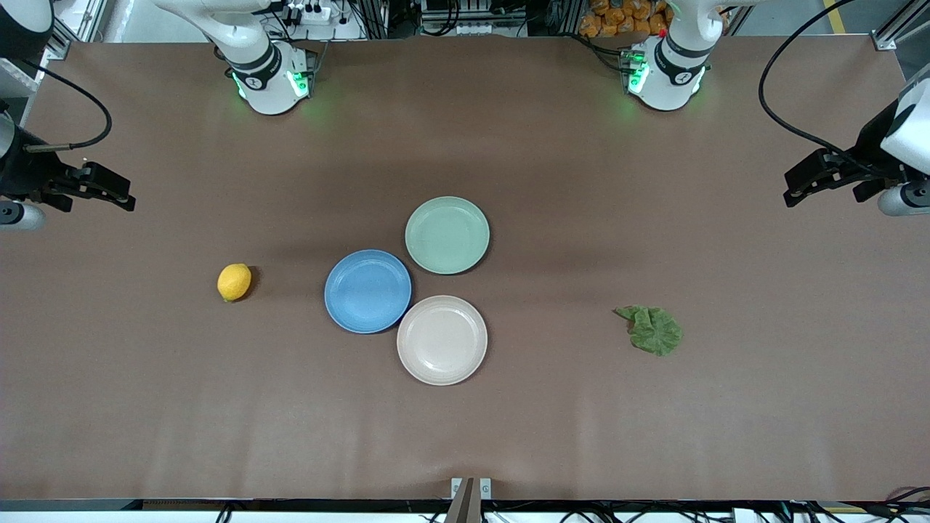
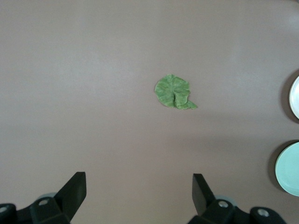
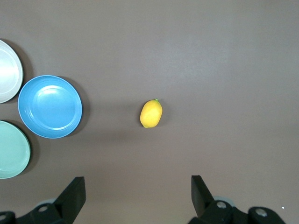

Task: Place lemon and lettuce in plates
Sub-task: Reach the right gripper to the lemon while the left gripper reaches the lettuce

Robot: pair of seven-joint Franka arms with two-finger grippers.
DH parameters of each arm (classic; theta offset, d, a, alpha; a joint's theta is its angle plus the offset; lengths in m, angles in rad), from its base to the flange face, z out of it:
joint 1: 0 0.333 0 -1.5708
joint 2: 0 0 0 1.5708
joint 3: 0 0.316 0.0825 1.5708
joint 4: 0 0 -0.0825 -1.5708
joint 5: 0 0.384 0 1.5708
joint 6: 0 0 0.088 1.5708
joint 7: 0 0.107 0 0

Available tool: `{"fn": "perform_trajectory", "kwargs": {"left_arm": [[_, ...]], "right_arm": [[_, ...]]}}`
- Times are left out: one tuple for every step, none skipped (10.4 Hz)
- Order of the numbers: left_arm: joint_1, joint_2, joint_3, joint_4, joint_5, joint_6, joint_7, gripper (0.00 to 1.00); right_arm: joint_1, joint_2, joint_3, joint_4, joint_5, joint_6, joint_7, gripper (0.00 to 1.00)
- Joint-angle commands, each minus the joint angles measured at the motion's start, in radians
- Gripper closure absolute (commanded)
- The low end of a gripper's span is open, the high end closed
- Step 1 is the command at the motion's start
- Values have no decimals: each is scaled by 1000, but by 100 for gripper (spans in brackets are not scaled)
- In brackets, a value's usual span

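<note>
The yellow lemon (image 1: 234, 282) lies on the brown table toward the right arm's end; it also shows in the right wrist view (image 3: 151, 113). The green lettuce (image 1: 652, 329) lies toward the left arm's end and shows in the left wrist view (image 2: 174, 92). The blue plate (image 1: 368, 291) and the pinkish-beige plate (image 1: 442, 339) sit at the table's middle, both empty. My right gripper (image 1: 123, 197) is open and empty, high over the table's edge at its own end. My left gripper (image 1: 795, 190) is open and empty, high over its own end.
A pale green plate (image 1: 447, 234) sits beside the blue and beige plates, farther from the front camera. The arm bases (image 1: 272, 80) stand along the table's back edge.
</note>
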Motion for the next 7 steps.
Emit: {"fn": "perform_trajectory", "kwargs": {"left_arm": [[2, -4, -5, 2, 6, 13, 4, 0], [-4, -1, -2, 2, 18, 13, 20, 0], [-9, 21, -8, 2, 55, 13, 22, 0], [-13, 51, -11, 1, 54, 15, 19, 0], [-25, 96, -22, -4, 40, 31, 4, 0], [-26, 142, -24, -64, 19, 118, -4, 0], [-26, 153, -24, -173, 5, 271, -42, 0]], "right_arm": [[-9, 2, 9, 2, -9, 4, 1, 0], [-9, 2, 9, 2, -9, 5, 1, 0], [-9, 2, 9, 2, -9, 5, 1, 0], [-9, 2, 9, 2, -7, 5, 1, 0], [-11, 2, 9, 2, -4, 4, 1, 0], [-12, 0, 9, -4, 5, -5, 2, 0], [-20, 6, 8, -15, 5, 5, 4, 0]]}}
